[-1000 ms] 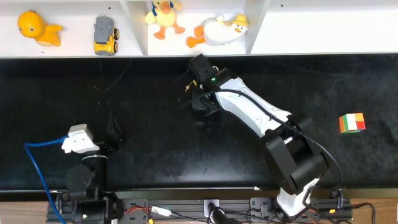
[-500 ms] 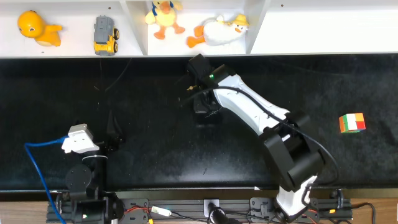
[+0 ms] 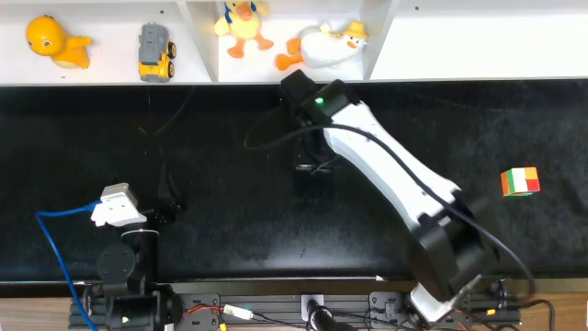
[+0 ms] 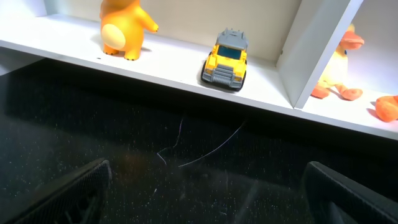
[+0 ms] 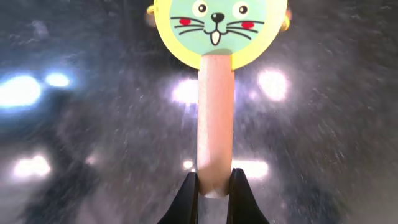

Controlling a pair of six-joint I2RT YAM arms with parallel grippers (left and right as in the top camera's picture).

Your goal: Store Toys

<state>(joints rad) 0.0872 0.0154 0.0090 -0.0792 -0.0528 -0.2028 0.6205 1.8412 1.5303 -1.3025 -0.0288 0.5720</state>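
My right gripper (image 5: 212, 190) is clenched on the end of the plain wooden handle of a toy rattle (image 5: 216, 93) with a round green cat face rimmed in yellow. It holds the rattle above the black counter (image 5: 93, 143), toward its back edge. My left gripper (image 4: 205, 196) hangs spread wide over the counter's left side. A multicoloured cube (image 3: 520, 181) sits near the right edge.

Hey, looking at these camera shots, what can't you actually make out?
Right wrist view: cat-face toy in the right hand, its head cut off by the picture's edge.
Left wrist view: plush duck, half hidden by the shelf divider.
Top view: coloured cube, too small for detail.
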